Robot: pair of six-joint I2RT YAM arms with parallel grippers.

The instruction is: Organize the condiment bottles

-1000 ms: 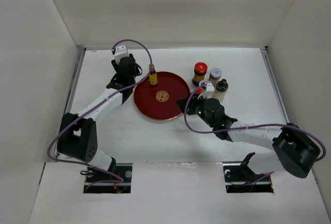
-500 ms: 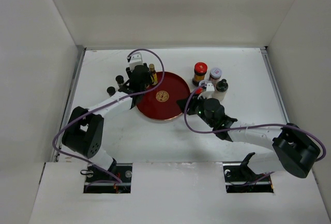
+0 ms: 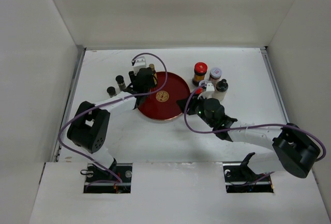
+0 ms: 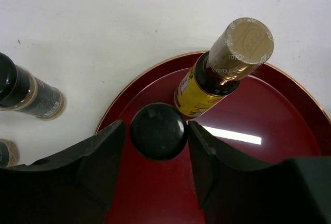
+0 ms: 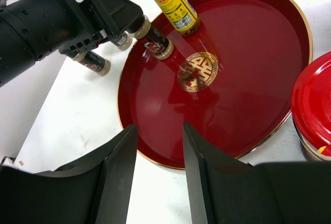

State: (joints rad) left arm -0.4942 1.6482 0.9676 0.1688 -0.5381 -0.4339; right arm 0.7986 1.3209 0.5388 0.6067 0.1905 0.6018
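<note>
The worktop [image 3: 155, 141] is a flat, matt white surface; the left wrist view shows small dark specks on it. Plain white walls enclose it on three sides: back wall [image 3: 170, 6] at 12 o'clock, left wall [image 3: 31, 79] at 9 o'clock, right wall [image 3: 305, 27] at 3 o'clock. A grey metal strip [image 3: 76, 79] runs along the 9 o'clock edge. At 6 o'clock, a white front panel [image 3: 176, 193] has two rectangular cut-outs [image 3: 107, 176]. Lighting is even and diffuse, with soft shadows

Left arm [image 3: 113, 103] extended forward, left jaws opening around dark-capped bottle [image 4: 158, 131]; right arm [image 3: 251, 132] bent, right jaws parted.
</note>
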